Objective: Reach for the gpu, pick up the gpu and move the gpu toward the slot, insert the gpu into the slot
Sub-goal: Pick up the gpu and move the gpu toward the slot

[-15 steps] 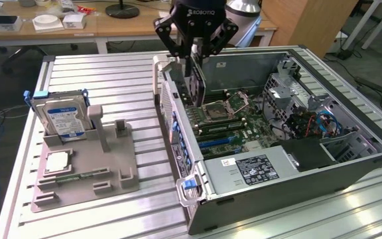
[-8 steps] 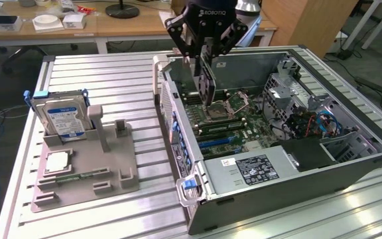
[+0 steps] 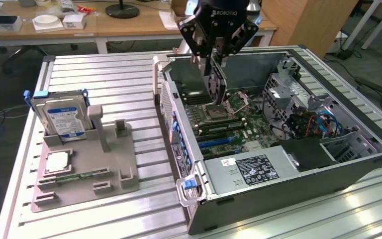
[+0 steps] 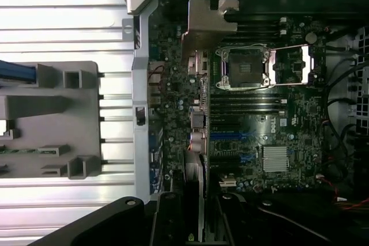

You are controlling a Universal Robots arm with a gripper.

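pincer (image 3: 216, 59) clamped on the gpu (image 3: 216, 84), card hanging on edge, likely so its lower edge can meet a slot | gpu above the motherboard (image 3: 244, 124) inside the open case (image 3: 297, 174), toward the counter's (image 3: 98, 69) far edge, not seated | slatted metal counter; grey fixture (image 3: 111, 164) holds the hard drive (image 3: 61, 117); wooden desks (image 3: 131, 27) behind

Ribbed shiny metal table (image 3: 105, 74), matt grey plastic holder (image 3: 111, 159), dark matt metal case (image 3: 297, 191), dark matt-faced gpu (image 3: 216, 85).
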